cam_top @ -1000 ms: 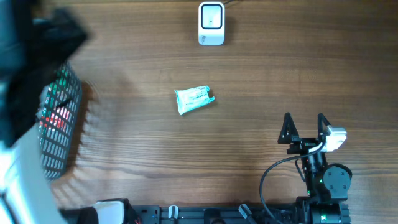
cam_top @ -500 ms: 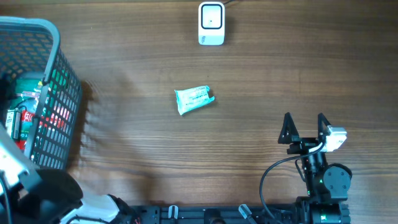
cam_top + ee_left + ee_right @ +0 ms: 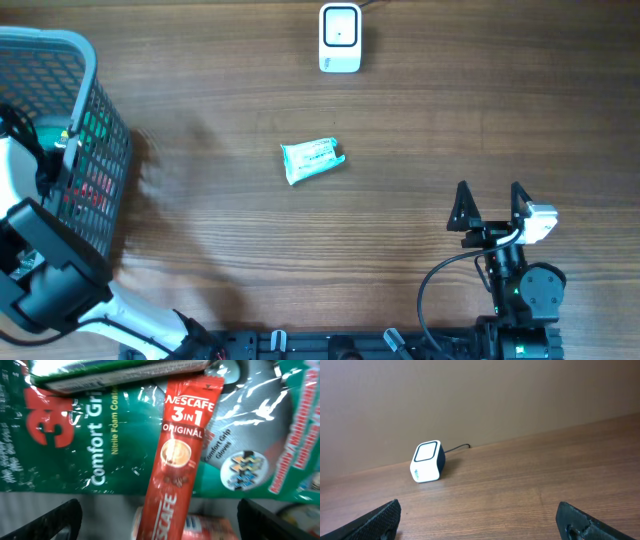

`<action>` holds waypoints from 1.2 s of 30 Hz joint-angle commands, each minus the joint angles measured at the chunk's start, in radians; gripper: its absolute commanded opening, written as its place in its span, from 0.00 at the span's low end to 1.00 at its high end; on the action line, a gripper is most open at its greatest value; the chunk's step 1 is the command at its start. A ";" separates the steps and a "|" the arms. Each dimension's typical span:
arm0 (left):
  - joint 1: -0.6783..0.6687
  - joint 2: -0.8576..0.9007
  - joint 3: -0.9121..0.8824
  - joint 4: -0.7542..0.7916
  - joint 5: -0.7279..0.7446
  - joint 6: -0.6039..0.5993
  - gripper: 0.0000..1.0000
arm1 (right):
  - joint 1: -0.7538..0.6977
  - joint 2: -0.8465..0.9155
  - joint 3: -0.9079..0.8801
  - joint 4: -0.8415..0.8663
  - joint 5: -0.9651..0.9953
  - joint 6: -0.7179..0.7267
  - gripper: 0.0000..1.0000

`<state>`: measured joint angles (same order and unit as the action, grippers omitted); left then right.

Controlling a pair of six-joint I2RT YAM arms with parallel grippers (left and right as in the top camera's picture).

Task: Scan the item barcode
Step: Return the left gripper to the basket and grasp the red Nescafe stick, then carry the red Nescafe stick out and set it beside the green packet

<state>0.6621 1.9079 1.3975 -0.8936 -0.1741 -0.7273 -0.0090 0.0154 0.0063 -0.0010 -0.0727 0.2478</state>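
Left gripper [image 3: 160, 522] jaws wide apart, holding nothing, over Nescafé sachet [image 3: 180, 455] inside basket [image 3: 92, 60] at table's 9 o'clock. Centre your fingers across sachet's narrow width and pinch it alone, not glove pack [image 3: 90, 445] beneath. Scanner [image 3: 339, 38] waits at 12 o'clock. Right gripper [image 3: 490, 205] open, 5 o'clock.
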 commanded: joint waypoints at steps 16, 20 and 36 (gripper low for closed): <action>0.012 -0.196 0.478 -0.334 0.039 0.016 0.04 | 0.006 -0.008 -0.001 0.002 0.013 -0.009 1.00; -0.020 -0.381 0.553 -0.346 0.211 0.013 0.04 | 0.006 -0.008 -0.001 0.002 0.013 -0.009 1.00; -1.319 -0.089 0.400 -0.218 0.120 -0.041 0.04 | 0.006 -0.008 -0.001 0.002 0.013 -0.009 1.00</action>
<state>-0.5369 1.6588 1.8324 -1.1538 -0.0128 -0.7422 -0.0090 0.0154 0.0063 -0.0006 -0.0700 0.2478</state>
